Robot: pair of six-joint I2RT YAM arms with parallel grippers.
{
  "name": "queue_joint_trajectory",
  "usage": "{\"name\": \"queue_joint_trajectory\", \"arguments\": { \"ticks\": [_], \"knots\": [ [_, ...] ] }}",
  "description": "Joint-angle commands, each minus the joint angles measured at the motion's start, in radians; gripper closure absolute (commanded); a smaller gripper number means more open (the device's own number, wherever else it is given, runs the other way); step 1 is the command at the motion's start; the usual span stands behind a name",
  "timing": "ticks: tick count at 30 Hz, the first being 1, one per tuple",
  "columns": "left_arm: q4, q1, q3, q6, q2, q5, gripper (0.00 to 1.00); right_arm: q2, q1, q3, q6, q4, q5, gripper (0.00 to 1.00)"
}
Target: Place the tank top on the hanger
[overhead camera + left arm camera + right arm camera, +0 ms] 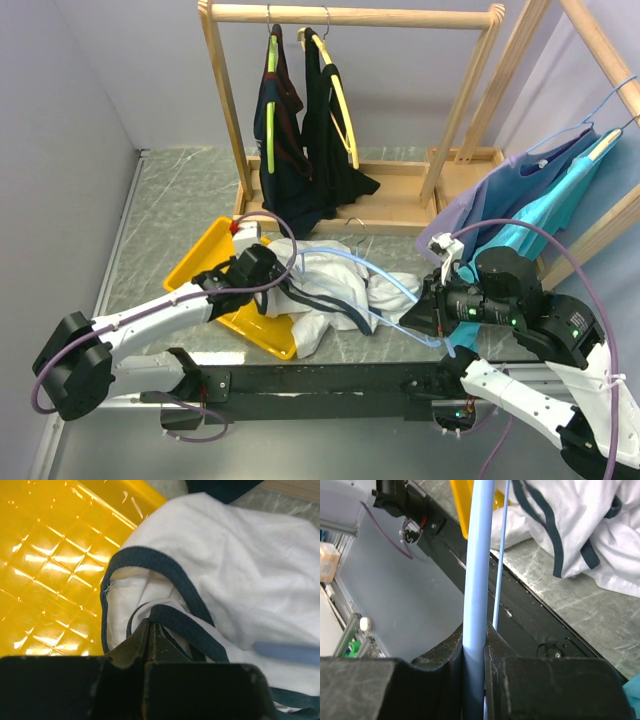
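The white tank top [335,283] with navy trim lies crumpled on the table, partly over the yellow tray [195,262]. My left gripper [276,287] is at its left edge. In the left wrist view the jaws [151,628] are pressed shut at a navy strap [187,625] of the tank top [240,560]. My right gripper [428,310] is shut on the light-blue hanger [395,287], whose arm reaches left over the cloth. The right wrist view shows the gripper [475,641] clamping the hanger bar [479,570], with the tank top [580,520] beyond it.
A wooden rack [350,15] at the back carries dark clothes on lime and yellow hangers. Blue and teal shirts [545,200] hang at the right, close behind my right arm. A black rail [330,380] runs along the near table edge.
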Motion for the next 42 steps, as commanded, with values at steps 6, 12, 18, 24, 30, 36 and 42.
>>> {"name": "queue_joint_trajectory", "arguments": {
  "ticks": [6,12,18,24,30,36,42],
  "knots": [
    [-0.014,0.046,0.107,0.082,-0.042,0.098,0.99,-0.014,0.029,-0.019,-0.035,0.087,-0.048,1.0],
    [-0.052,0.049,0.135,0.091,-0.084,0.144,0.99,-0.005,0.031,-0.04,-0.038,0.118,-0.03,1.0],
    [-0.095,0.049,0.149,0.125,-0.143,0.199,0.99,0.023,0.029,-0.065,-0.042,0.176,0.015,1.0],
    [-0.126,0.047,0.149,0.147,-0.196,0.231,0.99,0.034,0.029,-0.111,-0.049,0.253,0.001,1.0],
    [-0.157,0.049,0.199,0.137,-0.187,0.184,0.99,0.023,0.045,-0.179,-0.05,0.285,-0.059,1.0],
    [-0.172,0.049,0.247,0.147,-0.155,0.17,0.99,-0.015,0.046,-0.206,-0.045,0.291,-0.063,1.0],
    [-0.135,0.049,0.236,0.203,-0.207,0.322,0.99,-0.011,0.046,-0.266,-0.048,0.389,-0.086,1.0]
  ]
}}
